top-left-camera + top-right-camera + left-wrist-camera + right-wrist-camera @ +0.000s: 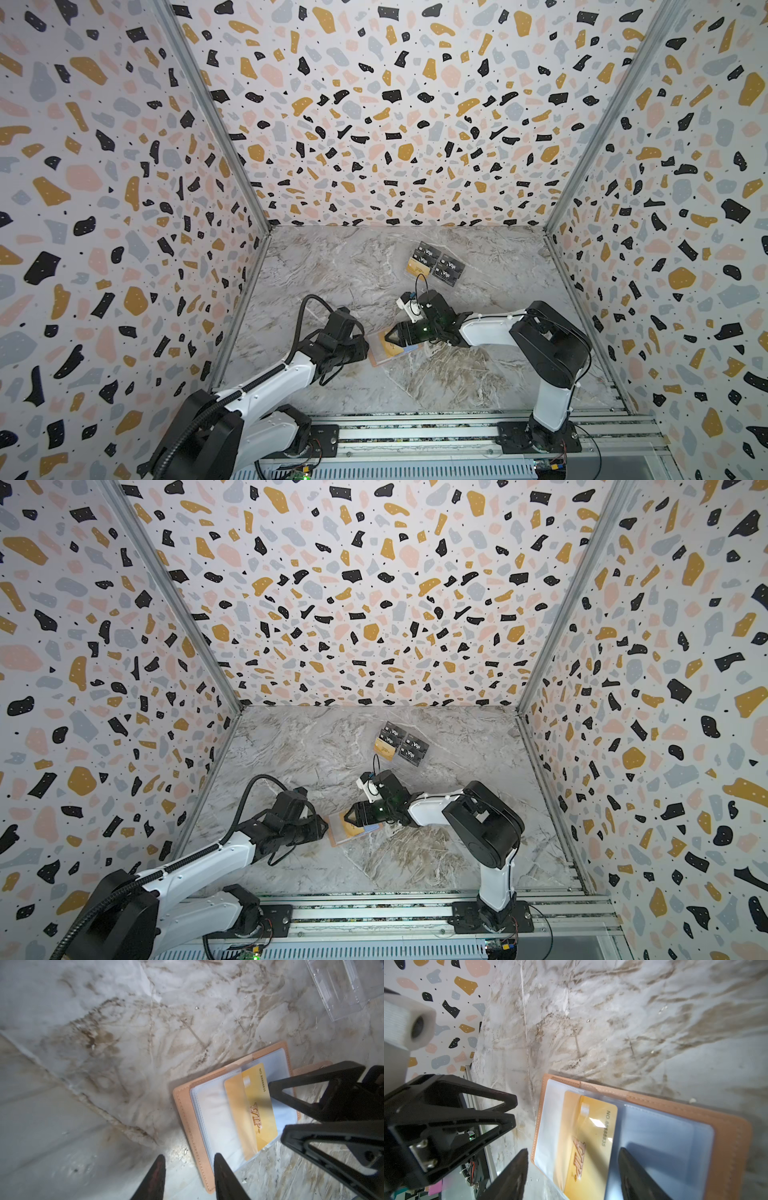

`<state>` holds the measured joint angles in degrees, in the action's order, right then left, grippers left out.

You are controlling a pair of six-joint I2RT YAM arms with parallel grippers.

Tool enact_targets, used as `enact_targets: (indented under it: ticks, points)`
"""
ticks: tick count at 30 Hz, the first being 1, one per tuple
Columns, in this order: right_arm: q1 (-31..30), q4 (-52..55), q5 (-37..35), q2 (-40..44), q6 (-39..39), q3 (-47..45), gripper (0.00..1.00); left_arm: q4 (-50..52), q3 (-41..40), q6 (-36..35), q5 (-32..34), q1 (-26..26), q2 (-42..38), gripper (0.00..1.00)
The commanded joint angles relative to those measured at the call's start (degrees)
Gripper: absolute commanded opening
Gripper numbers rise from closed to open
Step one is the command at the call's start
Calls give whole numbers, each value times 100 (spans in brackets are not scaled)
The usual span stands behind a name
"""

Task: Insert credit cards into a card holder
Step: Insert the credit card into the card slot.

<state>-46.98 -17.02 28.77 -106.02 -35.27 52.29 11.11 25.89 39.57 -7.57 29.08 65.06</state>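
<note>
Roughly mid-way across the grey marbled tabletop, toward its near edge, we see the small peach-pink leather-like card holder lying open, clear sleeves facing up. One thin gold plastic credit card sits partly under a sleeve, its end toward the right uncovered. The right claw hangs over it with jaws spread wide, gripping nothing. The left claw, at the holder's left edge, is slightly parted and empty. Far back, a clear tiered plastic stand holds black "Vip" cards and at least one more gold card. We judge this insertion only partly done, with more cards left.
</note>
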Motion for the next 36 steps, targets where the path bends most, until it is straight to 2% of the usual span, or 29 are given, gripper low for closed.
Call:
enact_targets:
  ticks: [1,6,10,18,22,29,36]
  points:
    - [-148,677,-195,84,22,167,70,-359,-108,-120,-361,-77,207,33]
    - [-322,1069,-407,164,-145,214,71,-758,-232,-164,-494,-130,466,26]
    - [-488,1164,-465,188,-337,291,74,-1094,-370,-178,-704,-157,567,15]
    - [-965,998,-955,224,-1050,357,74,-1476,-693,-139,-833,-174,370,8]
    - [-1182,710,-1082,202,-1406,342,73,-1542,-787,-158,-836,-174,297,6]
    - [-1362,722,-1107,140,-1474,466,73,-1470,-717,-257,-864,-205,253,6]
    - [-1380,864,-1541,647,-1614,160,74,-909,-478,-469,-503,-219,263,10]
